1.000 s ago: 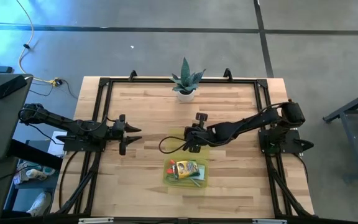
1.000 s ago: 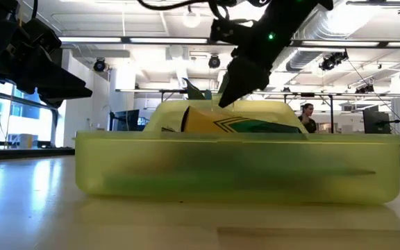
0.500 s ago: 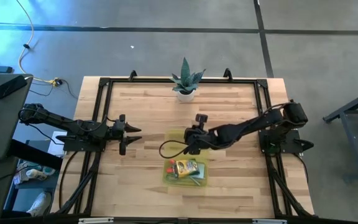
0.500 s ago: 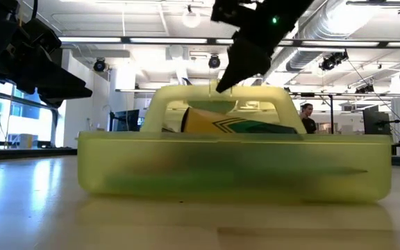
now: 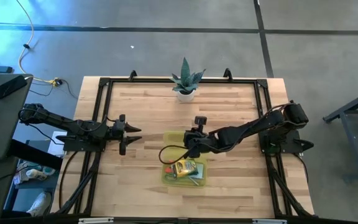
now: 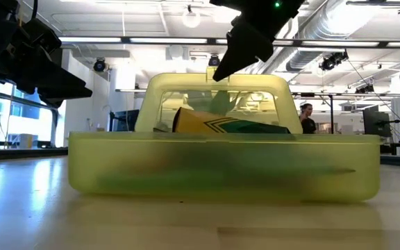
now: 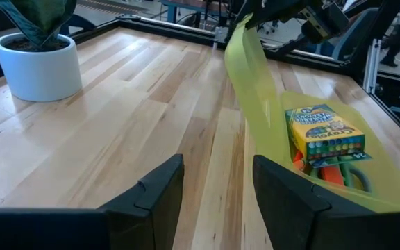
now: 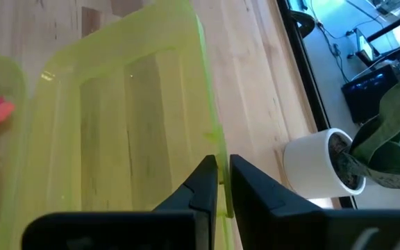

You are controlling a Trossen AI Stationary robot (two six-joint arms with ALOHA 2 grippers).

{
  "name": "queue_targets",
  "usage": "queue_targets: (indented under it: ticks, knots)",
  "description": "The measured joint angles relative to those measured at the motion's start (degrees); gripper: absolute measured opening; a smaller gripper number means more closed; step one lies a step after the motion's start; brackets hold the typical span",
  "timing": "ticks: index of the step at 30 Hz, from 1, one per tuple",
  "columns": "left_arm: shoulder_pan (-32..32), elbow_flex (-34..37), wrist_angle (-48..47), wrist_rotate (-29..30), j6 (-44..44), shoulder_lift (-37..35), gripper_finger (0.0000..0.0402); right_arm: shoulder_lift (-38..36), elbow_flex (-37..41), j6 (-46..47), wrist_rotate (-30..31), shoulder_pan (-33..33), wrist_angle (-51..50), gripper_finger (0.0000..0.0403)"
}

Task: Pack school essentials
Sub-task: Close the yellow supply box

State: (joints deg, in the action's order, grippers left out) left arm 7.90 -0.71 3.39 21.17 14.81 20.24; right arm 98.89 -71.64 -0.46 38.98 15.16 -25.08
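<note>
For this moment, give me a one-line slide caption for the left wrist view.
Right end effector swings the yellow-green case lid over the crayon box; potted plant stands apart.

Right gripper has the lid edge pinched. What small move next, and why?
Probably keep swinging the translucent yellow-green plastic lid down over the case base. The right gripper pinches its edge, the lid stands half raised, and the green-yellow crayon box already lies inside. The left gripper waits aside, open.
</note>
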Motion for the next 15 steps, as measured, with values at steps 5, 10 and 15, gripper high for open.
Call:
queue_targets:
  ticks: [5,10,15]
  knots:
    - [0.0,0.0,0.0,0.0,0.0,0.0,0.0161,0.0,0.0,-0.6,-0.1,0.0,0.0,0.0026]
    - [0.0,0.0,0.0,0.0,0.0,0.0,0.0161,0.0,0.0,-1.1,0.5,0.0,0.3,0.0026]
    - [0.0,0.0,0.1,0.0,0.0,0.0,0.0161,0.0,0.0,-1.6,0.6,0.0,0.5,0.0026]
